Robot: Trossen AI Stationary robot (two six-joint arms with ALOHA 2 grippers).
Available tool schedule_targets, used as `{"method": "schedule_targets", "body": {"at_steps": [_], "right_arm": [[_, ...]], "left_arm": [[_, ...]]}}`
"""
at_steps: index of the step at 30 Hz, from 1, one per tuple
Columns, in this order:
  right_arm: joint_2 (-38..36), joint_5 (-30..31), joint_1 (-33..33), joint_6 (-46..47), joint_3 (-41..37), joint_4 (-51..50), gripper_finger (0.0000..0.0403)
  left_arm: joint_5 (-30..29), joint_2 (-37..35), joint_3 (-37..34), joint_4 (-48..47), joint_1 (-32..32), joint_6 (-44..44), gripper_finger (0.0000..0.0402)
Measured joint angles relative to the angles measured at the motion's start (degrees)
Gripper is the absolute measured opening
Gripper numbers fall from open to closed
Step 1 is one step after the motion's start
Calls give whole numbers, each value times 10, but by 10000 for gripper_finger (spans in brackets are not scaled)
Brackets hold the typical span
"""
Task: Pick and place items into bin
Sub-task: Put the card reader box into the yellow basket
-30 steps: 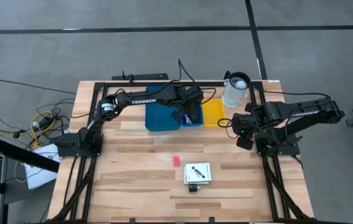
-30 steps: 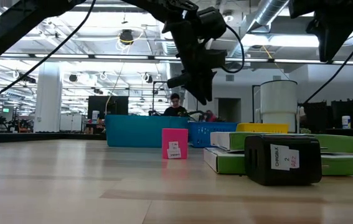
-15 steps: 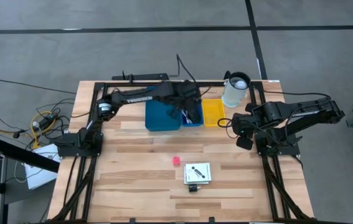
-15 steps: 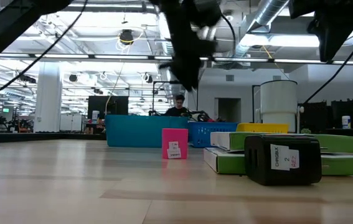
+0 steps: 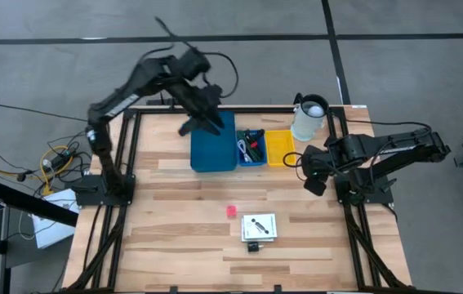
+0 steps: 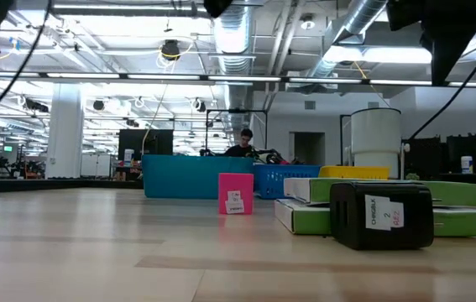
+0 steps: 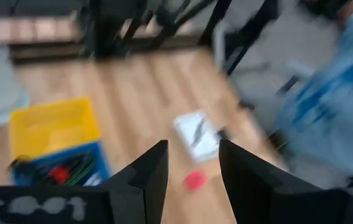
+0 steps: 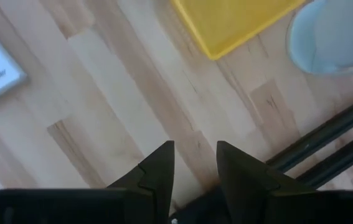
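My left gripper (image 5: 194, 124) hangs high above the far left corner of the big blue bin (image 5: 213, 151), open and empty; the left wrist view shows its fingers (image 7: 192, 168) apart. My right gripper (image 5: 313, 181) waits open over bare wood near the yellow bin (image 5: 279, 147). A small pink-red piece (image 5: 231, 211) stands on the table. Nearer lie a stack of flat white-and-green boxes and a tiny black block (image 5: 253, 246). Black pen-like sticks, with a little red and green, lie in the small blue basket (image 5: 251, 149).
The white jug (image 5: 309, 118) stands at the far right, beside the yellow bin. Black frame rails run along the table's left, right and far sides. Bare wood stretches across the near half, around the pink piece (image 6: 236, 193) and black block (image 6: 380, 216).
My left arm has risen steeply from just over the small blue basket and swung toward the table's far left, leaving the low view almost entirely. The items on the table have stayed where they were.
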Motion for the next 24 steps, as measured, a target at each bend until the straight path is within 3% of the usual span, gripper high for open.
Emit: {"method": "schedule_targets", "body": {"at_steps": [3,6,13,18,24], "right_arm": [[5,7,6,8,0,32,113],[4,10,26,7,-6,100,113],[5,45,98,62,-60,298,113],[5,145,159,196,-128,363,113],[5,198,236,383,-213,420,113]], "left_arm": [[26,-43,-37,39,-1,-45,130],[-2,-83,-86,98,-11,-99,130],[-213,-213,-282,299,-21,-243,130],[-264,-341,-453,416,-21,-287,130],[-302,-508,-672,591,-34,-352,130]]}}
